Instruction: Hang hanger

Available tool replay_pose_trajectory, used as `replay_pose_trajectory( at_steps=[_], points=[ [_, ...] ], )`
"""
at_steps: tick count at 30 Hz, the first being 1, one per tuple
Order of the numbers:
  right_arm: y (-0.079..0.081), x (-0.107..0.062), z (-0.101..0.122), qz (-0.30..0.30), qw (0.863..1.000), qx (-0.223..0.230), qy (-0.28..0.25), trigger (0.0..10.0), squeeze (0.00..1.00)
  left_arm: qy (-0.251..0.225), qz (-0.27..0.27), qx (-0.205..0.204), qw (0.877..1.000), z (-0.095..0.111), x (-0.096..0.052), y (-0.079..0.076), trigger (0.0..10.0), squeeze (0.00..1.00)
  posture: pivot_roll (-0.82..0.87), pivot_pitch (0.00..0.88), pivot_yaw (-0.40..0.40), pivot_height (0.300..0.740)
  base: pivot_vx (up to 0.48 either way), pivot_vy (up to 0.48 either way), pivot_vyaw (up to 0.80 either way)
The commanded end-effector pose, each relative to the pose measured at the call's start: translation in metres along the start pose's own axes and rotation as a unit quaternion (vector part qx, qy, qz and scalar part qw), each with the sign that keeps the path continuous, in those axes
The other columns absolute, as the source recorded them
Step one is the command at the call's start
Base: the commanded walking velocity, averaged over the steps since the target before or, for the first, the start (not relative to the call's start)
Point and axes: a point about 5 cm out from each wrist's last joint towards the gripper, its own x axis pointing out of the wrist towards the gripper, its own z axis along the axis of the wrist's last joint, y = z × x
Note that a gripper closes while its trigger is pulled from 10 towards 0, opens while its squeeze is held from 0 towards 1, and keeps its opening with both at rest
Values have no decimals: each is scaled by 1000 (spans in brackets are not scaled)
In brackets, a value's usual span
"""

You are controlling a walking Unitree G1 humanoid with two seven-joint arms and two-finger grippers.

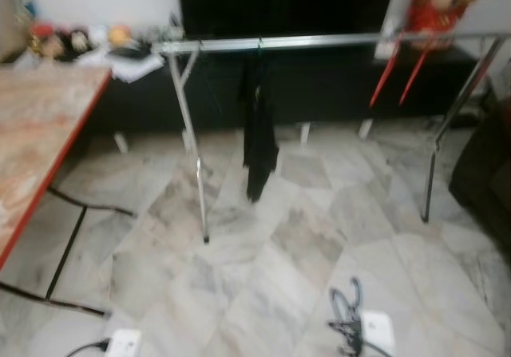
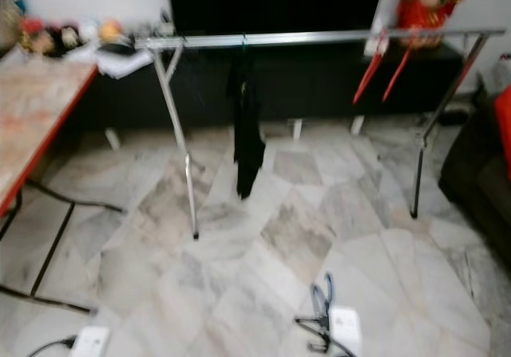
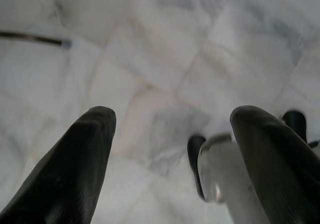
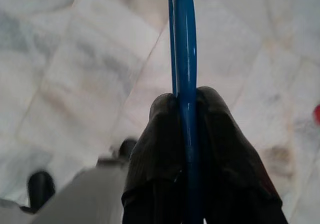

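A blue hanger (image 4: 184,38) is pinched between my right gripper's (image 4: 186,101) two black fingers, which are shut on its bar above the marble floor. Low in the eye views a blue loop (image 1: 349,297) shows over the floor, blurred. The silver clothes rail (image 1: 319,41) runs across the room ahead on thin metal legs. A black garment (image 1: 259,125) hangs from its middle and two red hangers (image 1: 395,73) from its right part. My left gripper (image 3: 172,119) hangs open over the floor tiles, with nothing between its fingers.
A marble-topped table with a red edge (image 1: 40,133) stands at the left on black legs. A low black cabinet (image 1: 335,85) runs behind the rail. A dark sofa (image 1: 487,173) sits at the right. White parts of my own arms show low in the eye views.
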Motion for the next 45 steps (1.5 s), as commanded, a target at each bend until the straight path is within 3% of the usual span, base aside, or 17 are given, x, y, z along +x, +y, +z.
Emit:
replay_pose_trajectory(
  at_steps=[1, 12, 26, 45],
  points=[
    [13, 1, 4, 15, 1000, 4, -4, 10000, 0, 13, 13, 4, 1000, -6, -3, 10, 10000, 0, -88, 0, -9, 740, 330, 0, 0],
    [12, 2, 7, 12, 1000, 7, -9, 10000, 0, 3, 10, 9, 1000, 2, 0, 9, 10000, 0, -86, 0, -16, 740, 328, 0, 0],
    [11, 2, 10, 15, 1000, 5, -13, 10000, 0, 15, 16, -2, 1000, -8, -3, 8, 10000, 0, -74, 0, -30, 740, 327, 0, 0],
    [11, 2, 10, 15, 1000, 5, -13, 10000, 0, 14, 14, -5, 1000, -7, -2, 6, 10000, 0, -71, 0, -33, 740, 325, 0, 0]
  ],
)
